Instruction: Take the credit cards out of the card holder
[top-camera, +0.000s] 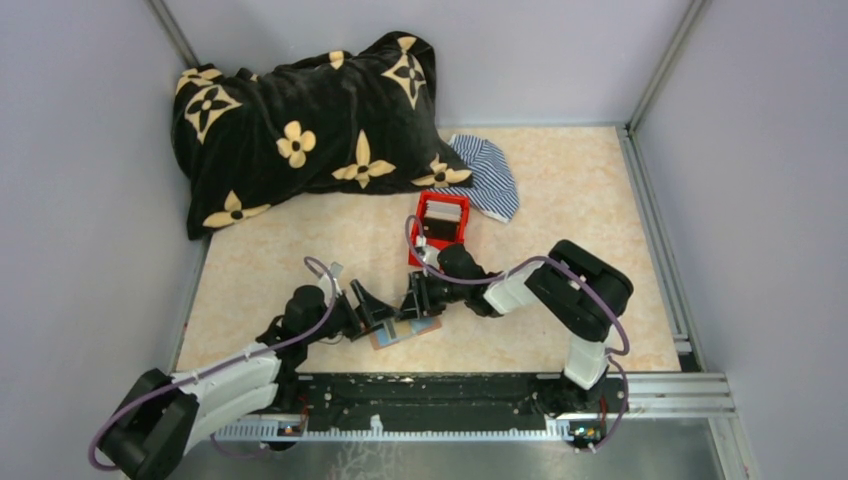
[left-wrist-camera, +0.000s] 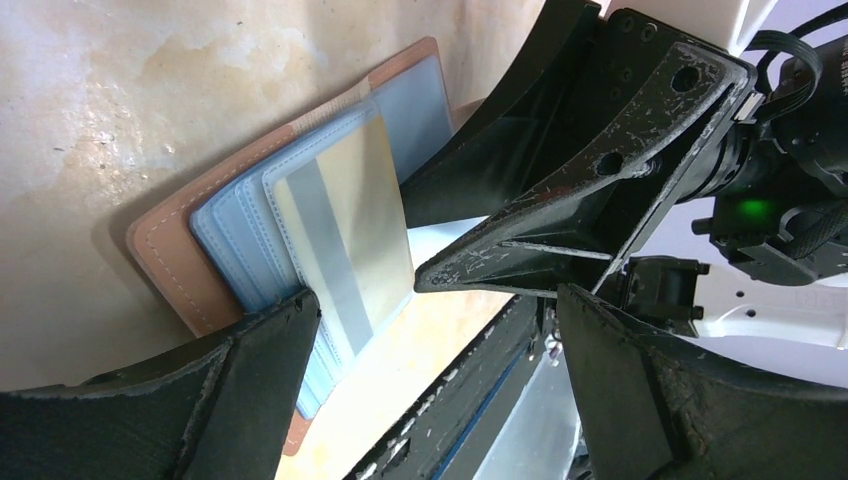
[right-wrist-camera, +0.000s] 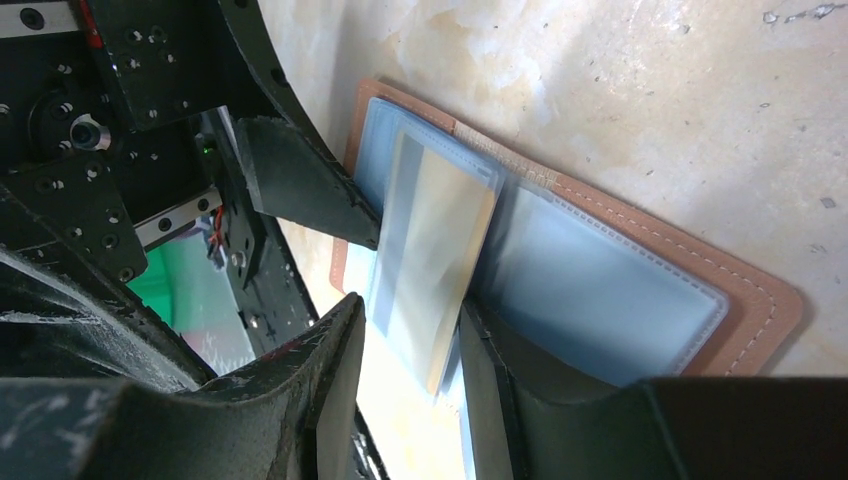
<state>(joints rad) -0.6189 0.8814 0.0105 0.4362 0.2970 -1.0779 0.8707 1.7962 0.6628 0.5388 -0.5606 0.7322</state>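
- The card holder (top-camera: 405, 333) lies open and flat on the tabletop (top-camera: 570, 200). It is close to the near edge, about halfway along.
- The top view shows it only as a small brown and blue patch under the two grippers. The wrist views show more: a brown leather rim and see-through blue pockets.
- One credit card (right-wrist-camera: 430, 230), pale with a grey stripe, sticks partway out of a pocket.
- The right gripper (right-wrist-camera: 410, 310) has a finger on each side of that card. The fingers are partly apart. I cannot tell if they pinch the card or just sit beside it.
- The left gripper (left-wrist-camera: 440, 300) is spread wide and holds nothing. The right wrist view shows one of its fingers (right-wrist-camera: 310, 190) resting on the edge of the holder.
- Only the top view shows the rest. A red box (top-camera: 440, 225) sits further back. A striped cloth (top-camera: 490, 175) and a black blanket with cream flowers (top-camera: 300, 120) lie by the far edge.
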